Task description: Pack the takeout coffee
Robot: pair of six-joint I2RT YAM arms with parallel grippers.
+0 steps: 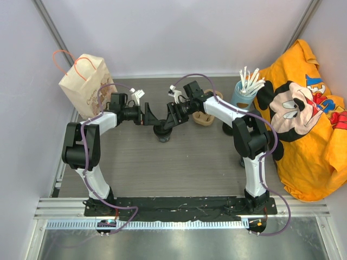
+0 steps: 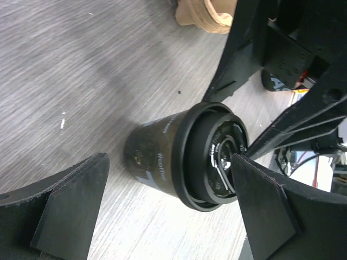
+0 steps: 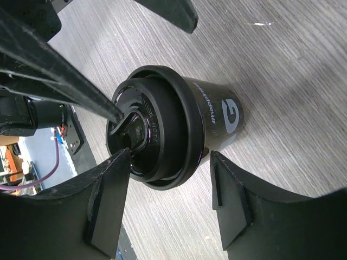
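The takeout coffee (image 1: 162, 134) is a black cup with a black lid, upright on the grey table (image 1: 135, 162) between the two arms. In the left wrist view the cup (image 2: 162, 157) stands between the wide-apart fingers of my left gripper (image 2: 169, 160), and the right finger's tip overlaps the lid. My right gripper (image 3: 169, 156) is open, with one finger on each side of the lid (image 3: 157, 135) and one fingertip right beside the rim. From above, my left gripper (image 1: 152, 116) and right gripper (image 1: 172, 116) meet over the cup. The cardboard carrier (image 1: 205, 118) lies just to the right of the right gripper.
A paper bag with orange handles (image 1: 84, 81) stands at the back left. A blue cup of white stirrers (image 1: 245, 91) stands at the back right, next to an orange Mickey Mouse cloth (image 1: 309, 124). The carrier (image 2: 206, 16) shows at the top of the left wrist view.
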